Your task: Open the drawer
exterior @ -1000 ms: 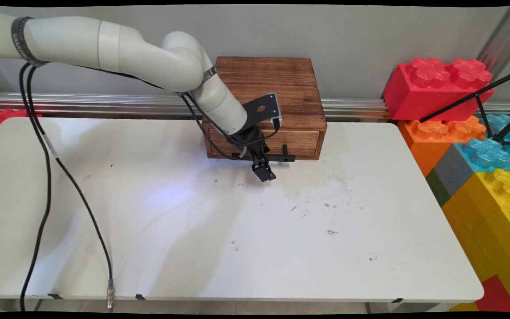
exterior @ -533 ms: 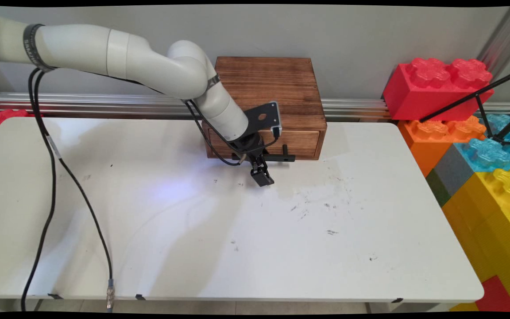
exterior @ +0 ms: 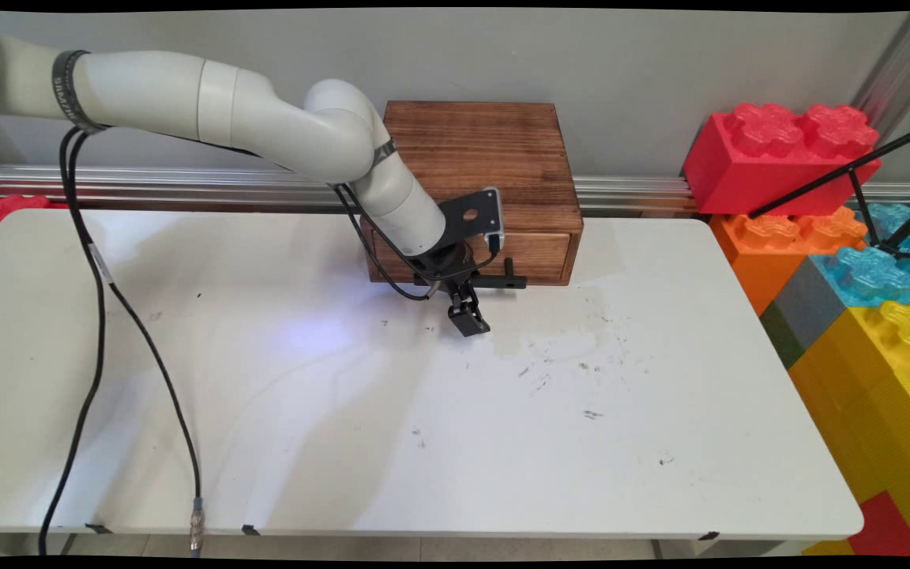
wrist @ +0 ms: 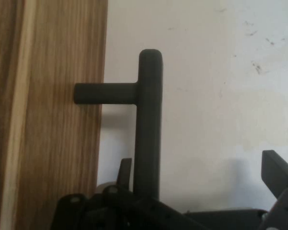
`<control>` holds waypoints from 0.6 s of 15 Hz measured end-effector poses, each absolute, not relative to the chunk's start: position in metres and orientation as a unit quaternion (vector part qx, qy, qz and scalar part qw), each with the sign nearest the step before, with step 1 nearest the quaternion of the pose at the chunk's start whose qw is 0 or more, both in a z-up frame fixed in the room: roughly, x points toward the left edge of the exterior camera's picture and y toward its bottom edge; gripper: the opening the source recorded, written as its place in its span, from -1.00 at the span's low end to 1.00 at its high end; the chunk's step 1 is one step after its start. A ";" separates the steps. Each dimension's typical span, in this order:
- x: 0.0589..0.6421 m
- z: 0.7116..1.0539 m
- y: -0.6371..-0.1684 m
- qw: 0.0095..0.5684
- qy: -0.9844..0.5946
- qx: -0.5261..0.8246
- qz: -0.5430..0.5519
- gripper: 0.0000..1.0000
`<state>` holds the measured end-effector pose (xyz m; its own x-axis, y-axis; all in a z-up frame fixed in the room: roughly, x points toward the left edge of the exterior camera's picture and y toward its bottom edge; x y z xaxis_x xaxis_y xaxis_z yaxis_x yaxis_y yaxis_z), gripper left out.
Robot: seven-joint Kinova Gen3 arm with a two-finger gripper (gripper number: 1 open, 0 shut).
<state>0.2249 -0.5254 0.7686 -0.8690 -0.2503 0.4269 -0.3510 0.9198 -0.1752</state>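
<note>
Seen from above: black gripper (exterior: 469, 322) low over the white table (exterior: 344, 442), just in front of a dark wooden box (exterior: 479, 150) that stands at the table's far edge against the wall. Tilted down and towards the near right, with the white arm (exterior: 265, 118) reaching in from the upper left and black cables (exterior: 99, 276) hanging down to the near-left edge. Drawer front (exterior: 542, 253) flush with the box, shut; black T-shaped handle (exterior: 506, 280) sticking out of it, partly covered by the wrist. Big toy bricks (exterior: 779, 150), red, orange, blue and yellow, stacked off the table's right end. Not to be made out from there: how the pincer stands. Shown only from the hand: fingers (wrist: 278, 172) spread wide, with the handle's (wrist: 149, 124) long bar rising between them, close beside the thin left one and well apart from the right one, not clamped. Handle's short stem joined to the wood grain of the drawer (wrist: 48, 120), pale scuffed tabletop behind.
</note>
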 end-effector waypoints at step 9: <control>0.213 0.769 -0.496 0.217 -0.962 0.133 0.103 1.00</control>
